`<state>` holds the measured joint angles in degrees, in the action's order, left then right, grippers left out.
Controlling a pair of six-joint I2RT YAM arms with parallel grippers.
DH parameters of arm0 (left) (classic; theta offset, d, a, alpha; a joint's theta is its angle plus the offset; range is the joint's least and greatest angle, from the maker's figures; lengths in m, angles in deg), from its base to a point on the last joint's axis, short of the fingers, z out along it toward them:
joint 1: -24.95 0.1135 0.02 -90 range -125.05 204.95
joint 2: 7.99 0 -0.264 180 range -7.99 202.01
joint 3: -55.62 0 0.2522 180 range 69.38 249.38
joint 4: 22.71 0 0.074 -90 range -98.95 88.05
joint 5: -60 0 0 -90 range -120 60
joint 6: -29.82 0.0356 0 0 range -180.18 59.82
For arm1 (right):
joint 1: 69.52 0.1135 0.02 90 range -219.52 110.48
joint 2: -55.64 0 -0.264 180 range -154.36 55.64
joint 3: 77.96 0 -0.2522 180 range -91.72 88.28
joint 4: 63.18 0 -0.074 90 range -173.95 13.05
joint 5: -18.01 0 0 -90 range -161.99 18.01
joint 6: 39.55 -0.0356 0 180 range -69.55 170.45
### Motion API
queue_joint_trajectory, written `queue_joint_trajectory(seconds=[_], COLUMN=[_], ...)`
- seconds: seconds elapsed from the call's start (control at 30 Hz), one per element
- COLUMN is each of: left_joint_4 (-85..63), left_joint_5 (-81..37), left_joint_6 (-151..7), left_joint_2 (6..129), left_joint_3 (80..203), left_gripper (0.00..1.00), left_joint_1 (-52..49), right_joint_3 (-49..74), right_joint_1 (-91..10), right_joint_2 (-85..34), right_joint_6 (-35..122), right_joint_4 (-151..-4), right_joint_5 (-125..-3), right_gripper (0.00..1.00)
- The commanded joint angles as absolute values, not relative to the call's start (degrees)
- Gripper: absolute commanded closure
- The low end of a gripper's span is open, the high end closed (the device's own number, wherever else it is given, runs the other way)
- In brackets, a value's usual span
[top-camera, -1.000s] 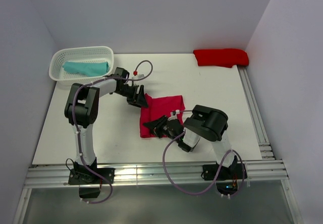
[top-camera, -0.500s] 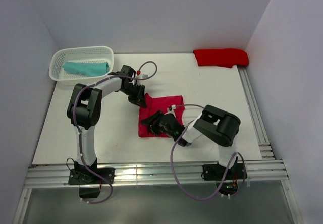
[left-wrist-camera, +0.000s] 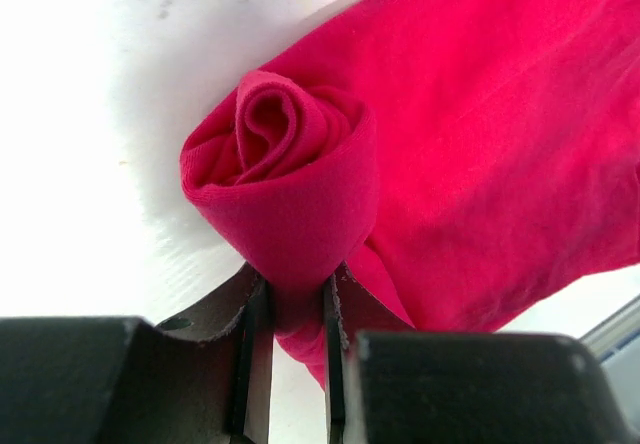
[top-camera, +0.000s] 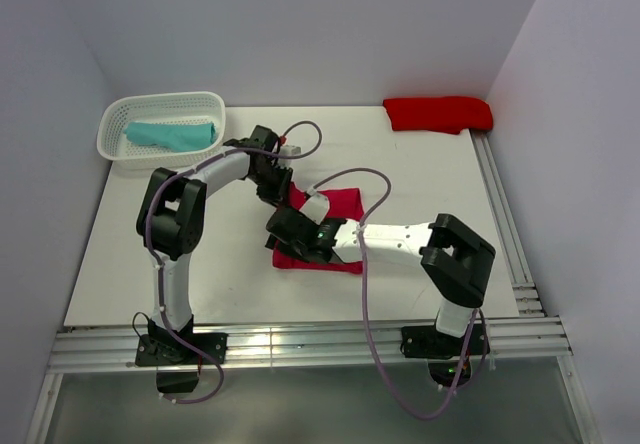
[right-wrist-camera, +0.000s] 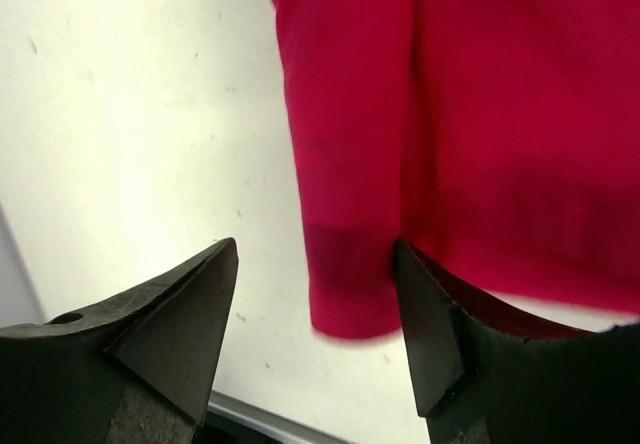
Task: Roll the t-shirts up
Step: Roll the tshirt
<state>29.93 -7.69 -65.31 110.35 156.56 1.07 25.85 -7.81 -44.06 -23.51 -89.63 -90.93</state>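
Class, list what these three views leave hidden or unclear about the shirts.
Top view: crimson t-shirt's rolled end, hidden under the left gripper.
Top view: teal t-shirt in the basket, too small to judge rolled.
Right wrist view: crimson t-shirt blurred, cut off top and right.

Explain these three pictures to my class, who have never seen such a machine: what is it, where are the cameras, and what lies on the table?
These are two robot arms bolted at the near edge of a white table. The wide picture looks down from above and behind them; each close-up comes from a camera on one wrist. A crimson t-shirt lies mid-table, partly rolled. The left end effector is shut on its rolled end, seen as a spiral. The right end effector is open and holds nothing; a strip of the shirt's edge shows in the gap. A scarlet t-shirt lies at the far right corner, and a teal t-shirt lies in a white basket at the far left.
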Motion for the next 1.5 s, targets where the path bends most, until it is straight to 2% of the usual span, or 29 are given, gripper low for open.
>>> queue_joint_trajectory(seconds=[0.0, 0.23, 0.43, 0.7, 1.13, 1.23, 1.47], left_joint_4=[29.81, 30.34, 30.87, 31.13, 32.36, 32.71, 33.24], left_joint_5=[-15.05, -15.32, -15.32, -15.58, -15.85, -15.5, -13.39], left_joint_6=[-62.99, -62.73, -62.73, -62.64, -62.03, -61.94, -62.11], left_joint_2=[109.34, 109.52, 109.6, 109.69, 110.13, 110.75, 111.01], left_joint_3=[158.24, 158.42, 158.59, 158.86, 160.7, 161.75, 164.13], left_gripper=[0.94, 0.93, 0.92, 0.91, 0.83, 0.77, 0.42], left_joint_1=[1.31, 0.69, 0.07, -0.63, -0.8, -0.8, -0.72], right_joint_3=[18.0, 10.33, -2.84, -13.22, -9.46, -7.26, -6.38], right_joint_1=[-5.28, -2.82, -3.25, -4.22, -4.13, -4.13, -4.13], right_joint_2=[-45.07, -47.89, -57.46, -66.95, -71.54, -71.8, -72.77], right_joint_6=[-21.53, -20.4, -16.36, -13.98, -17.4, -17.93, -18.2], right_joint_4=[-108.37, -115.44, -122.55, -127.04, -129.6, -128.89, -128.9], right_joint_5=[-98.7, -104.94, -109.69, -112.07, -106.72, -105.39, -104.43], right_gripper=[0.28, 0.31, 0.43, 0.45, 0.45, 0.44, 0.43])
